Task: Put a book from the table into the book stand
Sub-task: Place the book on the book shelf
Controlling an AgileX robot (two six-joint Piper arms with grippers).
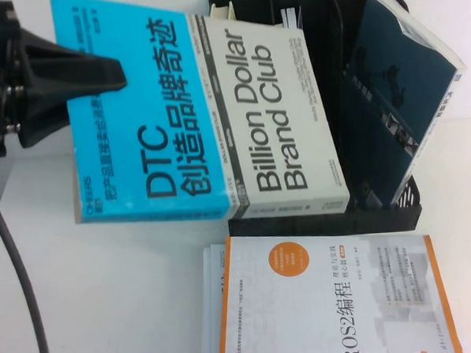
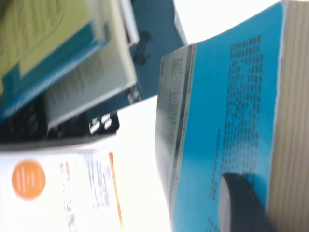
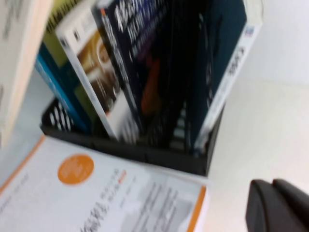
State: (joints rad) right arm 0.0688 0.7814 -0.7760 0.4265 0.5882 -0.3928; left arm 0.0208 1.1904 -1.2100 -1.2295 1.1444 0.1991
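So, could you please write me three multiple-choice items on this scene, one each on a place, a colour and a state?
1. Where does the ROS2 book lie?
A. in the book stand
B. flat in front of the book stand
C. in a gripper

2. What colour is the cover of the book where the left gripper presses it?
A. grey
B. orange
C. bright blue

3. How is the book held?
A. it lies loose on the table
B. it is clamped in the left gripper, lifted
C. it is gripped by the right gripper

Key:
1 B: it lies before the rack's front wall.
2 C: the finger sits on the blue half.
3 B: the left gripper is shut on it, while the right gripper hangs apart over bare table, holding nothing.
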